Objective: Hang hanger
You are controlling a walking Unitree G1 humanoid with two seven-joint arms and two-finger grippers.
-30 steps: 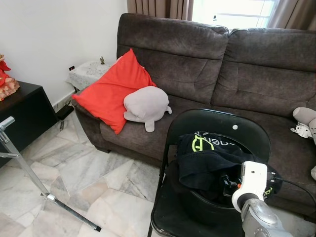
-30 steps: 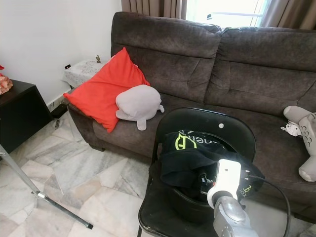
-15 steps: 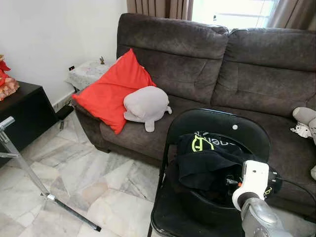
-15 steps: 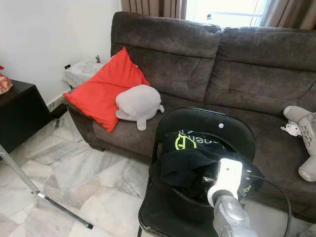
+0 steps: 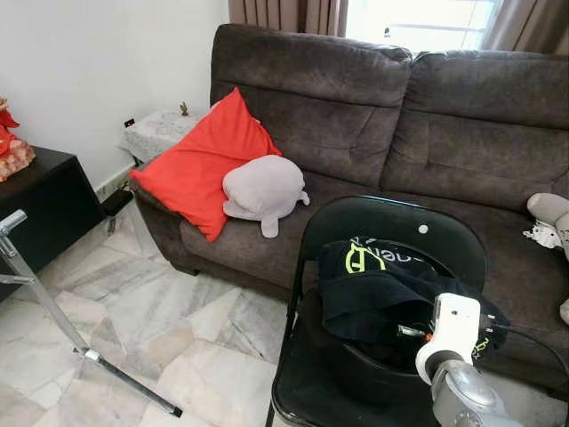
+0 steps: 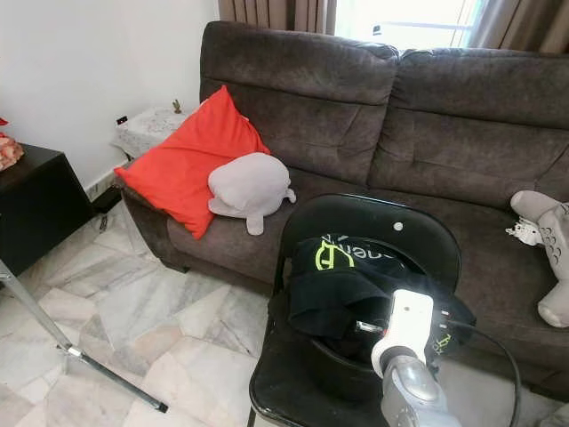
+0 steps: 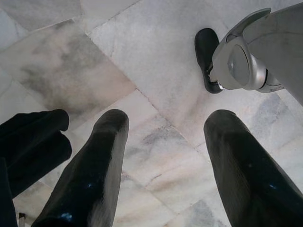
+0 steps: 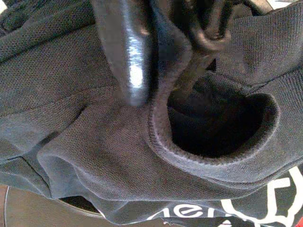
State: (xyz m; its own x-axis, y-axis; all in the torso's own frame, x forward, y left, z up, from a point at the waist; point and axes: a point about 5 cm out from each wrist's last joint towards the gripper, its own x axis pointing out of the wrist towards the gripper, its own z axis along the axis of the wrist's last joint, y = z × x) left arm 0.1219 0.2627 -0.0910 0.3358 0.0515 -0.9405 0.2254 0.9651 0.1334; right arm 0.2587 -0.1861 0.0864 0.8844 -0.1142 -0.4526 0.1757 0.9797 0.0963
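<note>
A black shirt (image 5: 373, 285) with neon-green lettering lies bunched on a black folding chair (image 5: 391, 218), over a round black tub (image 5: 369, 378). My right gripper (image 5: 406, 334) reaches into the shirt at its collar. In the right wrist view one glossy finger (image 8: 124, 52) presses the collar (image 8: 161, 127) against the neck of a black hanger (image 8: 204, 40). A shiny finger of the gripper catches the light. My left gripper (image 7: 168, 120) hangs open over the marble floor with nothing between its fingers.
A dark brown sofa (image 5: 462, 116) stands behind the chair, with a red cushion (image 5: 200, 165) and a grey plush (image 5: 262, 187) on it. A metal rack leg (image 5: 53, 311) slants across the floor at left, beside a black cabinet (image 5: 40, 200).
My right wrist has barely moved. The gripper's shiny finger now catches the light. The shirt has barely shifted.
</note>
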